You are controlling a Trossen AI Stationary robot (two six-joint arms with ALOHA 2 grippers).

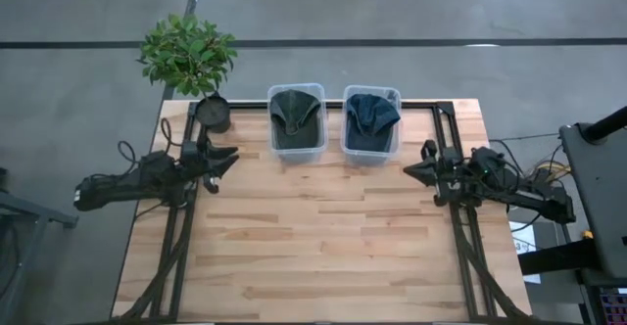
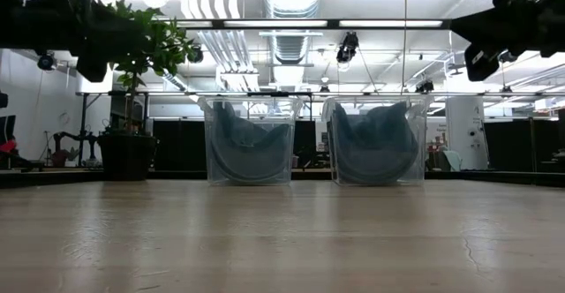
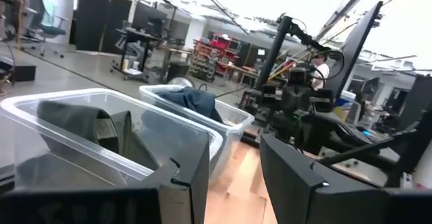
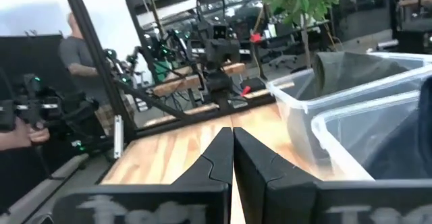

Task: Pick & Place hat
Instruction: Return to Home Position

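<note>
Inside the right bin (image 1: 371, 160), the blue cap (image 1: 372, 119) lies lengthwise.

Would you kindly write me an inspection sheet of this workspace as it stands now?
Surface: wooden table, nothing on its near half.
Job's things: green cap in left bin, blue cap in right bin, at the far edge.
Clutter: potted plant at the far left corner.
Grippers: left pincer open, right pincer shut, both empty.
Cables: loops beside the arms.
Surroundings: grey floor; a person beyond the table.
</note>
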